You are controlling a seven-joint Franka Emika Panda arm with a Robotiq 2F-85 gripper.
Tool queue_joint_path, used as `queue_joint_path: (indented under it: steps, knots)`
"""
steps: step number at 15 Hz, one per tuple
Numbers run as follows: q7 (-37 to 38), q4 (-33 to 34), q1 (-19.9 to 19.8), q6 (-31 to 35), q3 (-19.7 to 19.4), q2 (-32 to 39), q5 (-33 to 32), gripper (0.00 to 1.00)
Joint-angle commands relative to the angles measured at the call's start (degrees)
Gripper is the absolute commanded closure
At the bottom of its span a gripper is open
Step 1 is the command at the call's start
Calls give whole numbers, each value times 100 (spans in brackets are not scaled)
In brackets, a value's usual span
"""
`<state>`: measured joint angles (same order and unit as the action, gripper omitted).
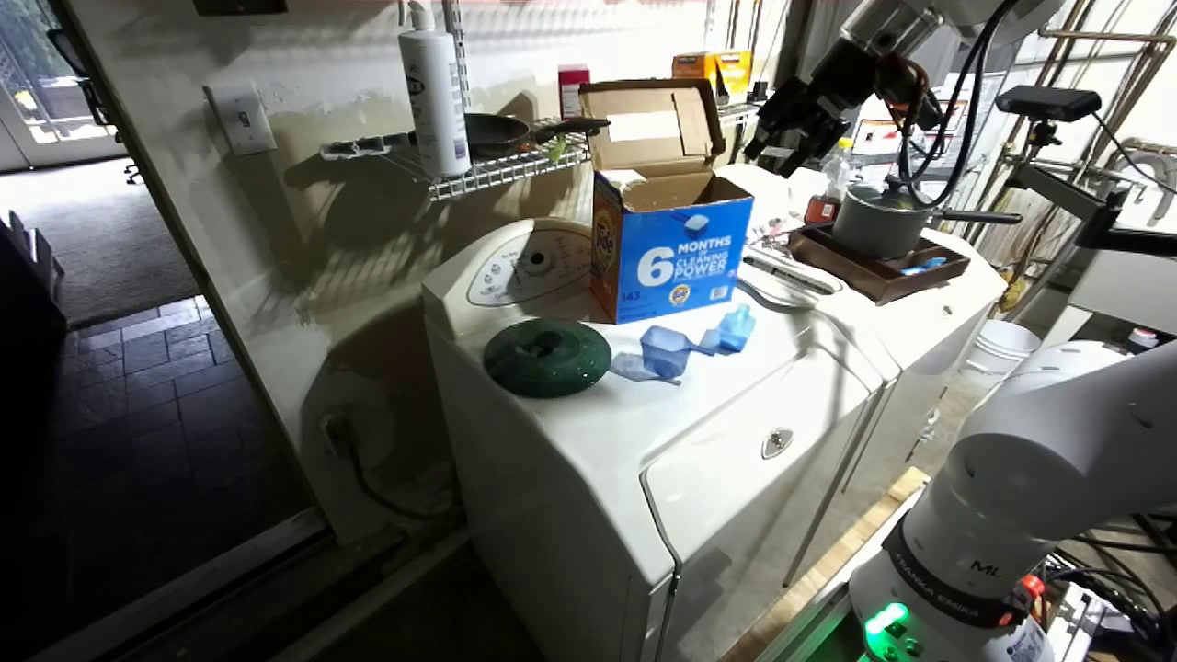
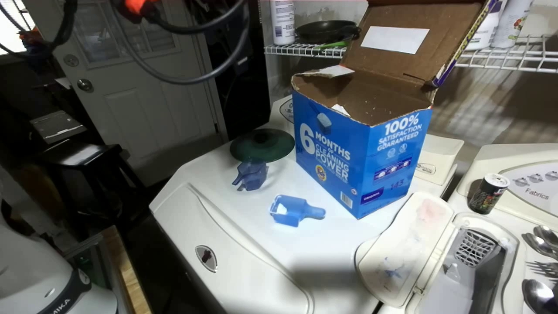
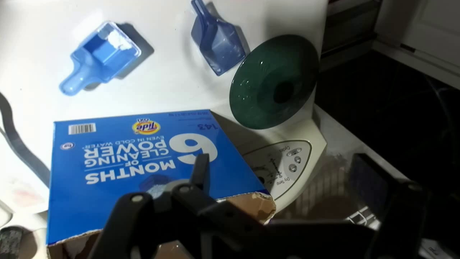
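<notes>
Noted in the wrist view: black mechanical fingers point(image 3: 201, 172) parted wide, with nothing gripped between. Found nearest to them: a blue open-topped cardboard detergent box point(image 1: 680, 253), upright on a smooth white appliance-top table point(image 1: 625, 423), with a brown cardboard flap point(image 1: 644, 152) raised at the back. Seen with a gap between fingers and flap in an exterior view; no contact observed. Recorded near the printed front: a light-blue translucent plastic scoop point(image 3: 104, 54), with white residue at the mouth and handle end toward the box. Recorded farther along: a darker blue translucent plastic scoop point(image 3: 219, 43), just beside a glossy round dark-green lid point(image 3: 266, 79); impossible to confirm whether touching. Assessed as the approach step, ahead of any grasp, with the box unheld. Assessed as calling next for a choice of approach line: past the raised flap rather than through it, with the wrist turned to set the finger gap square across the part to be taken. Advised at the box: a descent with fingers parted, one on each side of a single wall, then a light squeeze only, given a ragged rim and thin-looking cardboard likely to crumple. Advised also: a depth check before contact, owing to a rim partly hidden behind the fingers in the wrist view.
</notes>
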<state>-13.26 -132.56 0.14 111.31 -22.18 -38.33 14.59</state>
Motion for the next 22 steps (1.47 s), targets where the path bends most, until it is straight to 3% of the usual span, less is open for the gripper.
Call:
queue_joint_path:
  steps: [1,3,5,12,22]
  knots:
    - [-461,359,-130,-861,-295,342,308,0]
    - [-453,419,-263,-1100,-310,459,294,0]
    - [-463,214,-414,-909,-175,311,248,0]
    - [-463,263,-434,-954,-162,393,251,0]
    - [-2205,1196,-366,-2037,-1061,1937,672,0]
